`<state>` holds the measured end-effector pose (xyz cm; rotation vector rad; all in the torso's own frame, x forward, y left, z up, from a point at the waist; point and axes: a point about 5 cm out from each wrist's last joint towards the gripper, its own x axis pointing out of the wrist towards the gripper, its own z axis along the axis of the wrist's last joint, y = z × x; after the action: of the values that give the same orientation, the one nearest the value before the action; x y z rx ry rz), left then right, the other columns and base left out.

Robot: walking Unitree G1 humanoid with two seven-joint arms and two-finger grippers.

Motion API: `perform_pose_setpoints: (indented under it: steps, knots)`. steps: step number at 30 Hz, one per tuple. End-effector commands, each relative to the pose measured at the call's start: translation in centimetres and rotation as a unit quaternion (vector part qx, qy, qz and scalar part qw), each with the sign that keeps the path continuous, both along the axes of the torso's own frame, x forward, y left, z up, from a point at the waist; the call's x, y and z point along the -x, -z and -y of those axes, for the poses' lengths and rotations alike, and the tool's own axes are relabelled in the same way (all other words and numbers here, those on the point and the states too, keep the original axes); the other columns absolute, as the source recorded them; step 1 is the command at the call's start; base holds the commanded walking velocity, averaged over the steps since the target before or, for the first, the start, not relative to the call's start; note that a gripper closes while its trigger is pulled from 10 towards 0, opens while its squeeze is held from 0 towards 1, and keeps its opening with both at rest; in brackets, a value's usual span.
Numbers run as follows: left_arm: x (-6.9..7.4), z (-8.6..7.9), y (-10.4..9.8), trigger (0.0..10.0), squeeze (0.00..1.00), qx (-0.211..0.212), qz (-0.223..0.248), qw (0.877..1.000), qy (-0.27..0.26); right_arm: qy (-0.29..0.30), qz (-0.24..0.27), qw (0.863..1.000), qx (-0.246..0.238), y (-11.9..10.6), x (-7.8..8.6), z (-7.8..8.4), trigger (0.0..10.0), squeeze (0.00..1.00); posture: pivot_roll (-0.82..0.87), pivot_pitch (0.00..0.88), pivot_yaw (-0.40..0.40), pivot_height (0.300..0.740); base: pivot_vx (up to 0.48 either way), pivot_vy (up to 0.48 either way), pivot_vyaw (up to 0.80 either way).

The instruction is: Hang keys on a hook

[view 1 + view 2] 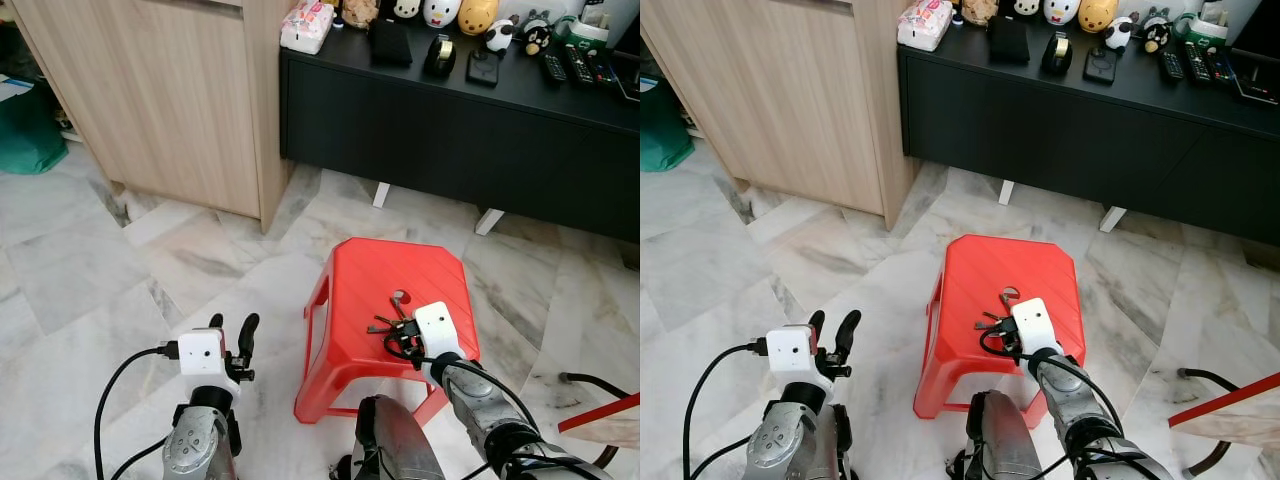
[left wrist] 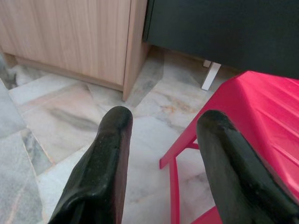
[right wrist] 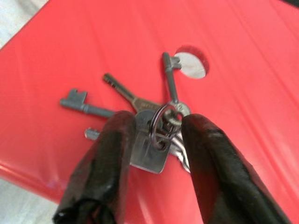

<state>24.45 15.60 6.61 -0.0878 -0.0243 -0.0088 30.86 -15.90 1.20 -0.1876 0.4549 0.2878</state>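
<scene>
Right gripper (image 3: 156, 135) open, fingers straddling key ring, gripping nothing | keys (image 1: 392, 318) flat on red stool (image 1: 350, 300) | close squarely on ring, lift straight | left gripper (image 1: 232, 335) idle, open, empty

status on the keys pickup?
Right gripper open, fingers either side of key ring. Keys flat on red stool. Left gripper open, idle over floor. No obstruction.
</scene>
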Motion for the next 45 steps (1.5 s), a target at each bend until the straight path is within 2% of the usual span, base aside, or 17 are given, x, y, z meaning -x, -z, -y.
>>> perform_pose_setpoints:
  steps: [1,5,7,11,19,24,27,31,36,42,45]
  knots:
    - [0.4,0.4,0.3,10.0,0.0,-0.001,-0.013,1.0,0.004,0.002,-0.002,1.0,0.002,0.4,0.5,0.4,0.9,0.0,0.06,0.241,-0.147,0.599,0.0,0.0,0.0]
    - [0.5,0.4,0.3,10.0,0.0,0.0,-0.015,1.0,0.003,0.003,-0.002,1.0,0.002,0.4,0.5,0.4,0.9,0.0,0.06,0.244,-0.147,0.599,0.0,0.0,0.0]
    - [0.6,0.4,0.4,10.0,0.0,0.0,-0.019,1.0,0.003,0.005,-0.002,1.0,0.003,0.4,0.5,0.5,0.3,0.0,0.06,0.245,-0.148,0.599,0.0,0.0,0.0]
    - [0.8,0.5,0.4,10.0,0.0,0.001,-0.022,1.0,0.003,0.007,-0.002,1.0,0.003,0.4,0.5,0.6,0.0,0.0,0.06,0.25,-0.148,0.599,0.0,0.0,0.0]
    - [0.9,0.5,0.6,10.0,0.0,0.001,-0.028,1.0,0.002,0.009,0.002,1.0,0.0,0.4,0.5,0.4,0.0,0.0,0.06,0.251,-0.149,0.599,0.0,0.0,0.0]
    - [0.5,0.6,0.7,10.0,0.0,0.002,-0.03,1.0,0.003,0.034,0.03,0.999,-0.017,-0.3,0.0,0.6,0.0,0.0,0.05,0.237,-0.148,0.599,0.0,0.0,0.0]
    - [-0.1,0.5,0.9,10.0,0.0,0.001,-0.033,0.999,0.003,0.059,0.043,0.996,-0.047,-0.7,-0.3,0.7,0.0,0.0,0.05,0.224,-0.148,0.599,0.0,0.0,0.0]
    - [-0.8,0.2,1.2,10.0,0.0,-0.001,-0.037,0.999,0.001,0.06,0.069,0.994,-0.055,-1.5,-0.7,0.6,0.0,0.0,0.05,0.196,-0.146,0.599,0.0,0.0,0.0]
    - [-1.3,-0.4,3.0,10.0,0.0,-0.01,-0.072,0.997,0.002,0.078,0.109,0.987,-0.091,-2.7,-1.3,0.9,0.0,0.0,0.04,0.153,-0.137,0.599,0.0,0.0,0.0]
    - [-2.3,-1.0,4.4,10.0,0.0,-0.046,-0.105,0.993,0.017,0.109,0.137,0.967,-0.185,-3.6,-1.5,0.9,0.0,0.0,0.04,0.081,-0.111,0.599,0.0,0.0,0.0]
    - [-2.7,-1.2,4.4,10.0,0.0,-0.055,-0.107,0.993,0.019,0.115,0.148,0.964,-0.186,-3.8,-1.5,1.1,0.0,0.0,0.04,0.063,-0.101,0.599,0.0,0.0,0.0]
